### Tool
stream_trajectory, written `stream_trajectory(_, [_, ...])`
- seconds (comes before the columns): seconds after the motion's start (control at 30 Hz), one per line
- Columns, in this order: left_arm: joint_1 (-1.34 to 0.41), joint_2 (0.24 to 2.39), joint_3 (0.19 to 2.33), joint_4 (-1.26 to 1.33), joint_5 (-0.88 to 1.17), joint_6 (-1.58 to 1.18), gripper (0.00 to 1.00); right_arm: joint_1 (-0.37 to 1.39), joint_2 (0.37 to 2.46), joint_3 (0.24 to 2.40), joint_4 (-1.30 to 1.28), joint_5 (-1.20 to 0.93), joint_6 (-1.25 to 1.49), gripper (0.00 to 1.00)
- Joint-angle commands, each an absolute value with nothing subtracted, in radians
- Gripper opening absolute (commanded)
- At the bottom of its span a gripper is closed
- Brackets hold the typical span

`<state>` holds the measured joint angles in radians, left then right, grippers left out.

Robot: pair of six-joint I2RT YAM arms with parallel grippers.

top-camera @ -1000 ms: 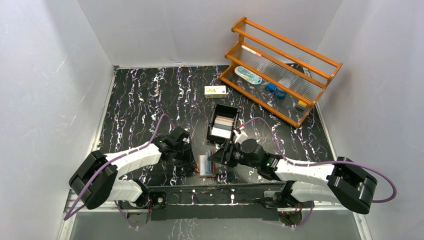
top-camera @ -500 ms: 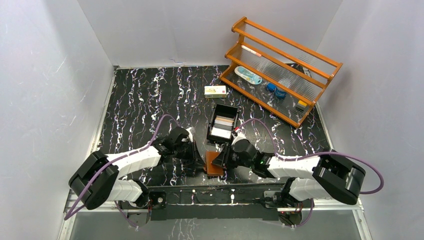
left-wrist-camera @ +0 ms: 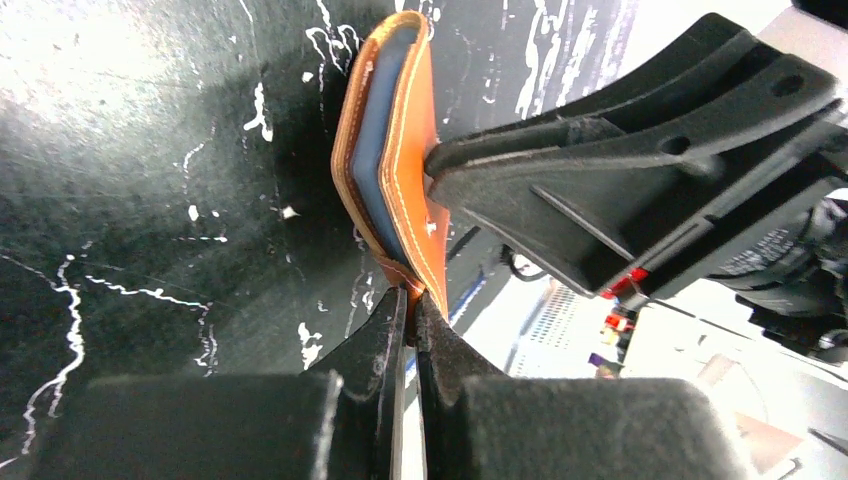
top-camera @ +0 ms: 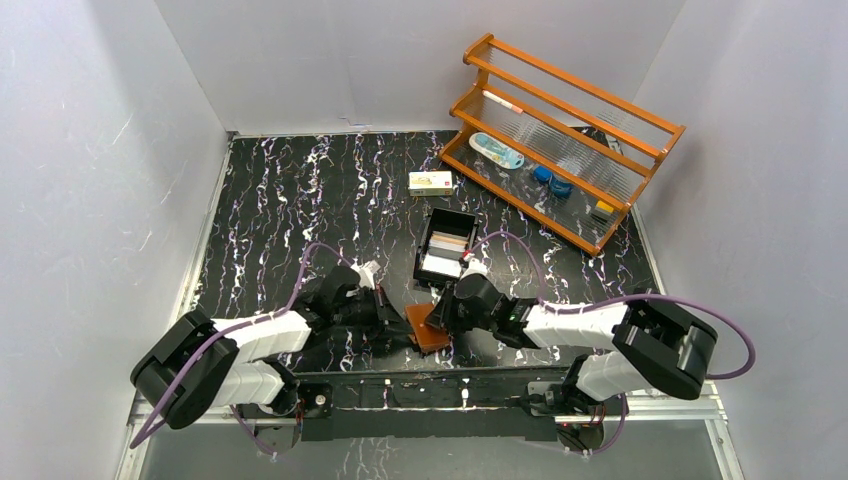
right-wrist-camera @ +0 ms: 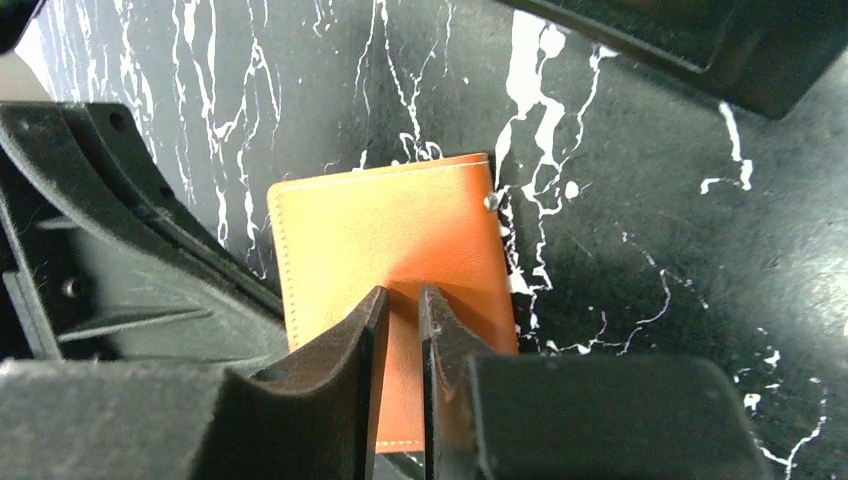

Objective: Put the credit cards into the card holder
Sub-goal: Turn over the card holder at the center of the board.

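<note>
The brown card holder [top-camera: 430,334] lies folded near the table's front, between both grippers. My left gripper [left-wrist-camera: 411,295] is shut on its bottom corner; it shows from above as the left gripper [top-camera: 398,322]. A blue-grey credit card [left-wrist-camera: 378,130] peeks from between the holder's flaps [left-wrist-camera: 420,120]. My right gripper [right-wrist-camera: 403,293] has its jaws a narrow gap apart with nothing between them, and its tips press on the holder's outer face [right-wrist-camera: 390,230]. More credit cards [top-camera: 444,258], white and tan, lie in the black tray [top-camera: 462,222].
A white-and-yellow carton [top-camera: 430,181] lies behind the tray. An orange wooden rack [top-camera: 560,140] with small items fills the back right corner. White walls close in the black marbled table [top-camera: 280,200] on three sides.
The card holder, lying open a second ago, is now folded shut. My right gripper's jaws have narrowed and pushed against its flap. The left arm has shifted slightly, still pinching the holder.
</note>
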<state>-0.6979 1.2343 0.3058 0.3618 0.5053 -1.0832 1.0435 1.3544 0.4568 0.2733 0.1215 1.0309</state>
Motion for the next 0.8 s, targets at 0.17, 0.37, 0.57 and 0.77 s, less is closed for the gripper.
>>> stream_trajectory(0.17, [-0.673, 1.199, 0.251, 0.787, 0.664, -1.255, 0.0, 1.06, 1.443, 0.445, 0.117, 0.227, 0.983, 0.25])
stream_trajectory(0.37, [-0.663, 1.193, 0.246, 0.828, 0.678, -1.24, 0.0, 1.062, 1.425, 0.444, 0.083, 0.255, 0.984, 0.24])
stream_trajectory(0.57, [-0.661, 1.222, 0.261, 0.806, 0.686, -1.217, 0.0, 1.078, 1.42, 0.466, 0.058, 0.285, 0.969, 0.24])
stream_trajectory(0.77, [-0.661, 1.252, 0.242, 0.741, 0.649, -1.172, 0.0, 1.113, 1.334, 0.482, 0.134, 0.258, 0.953, 0.24])
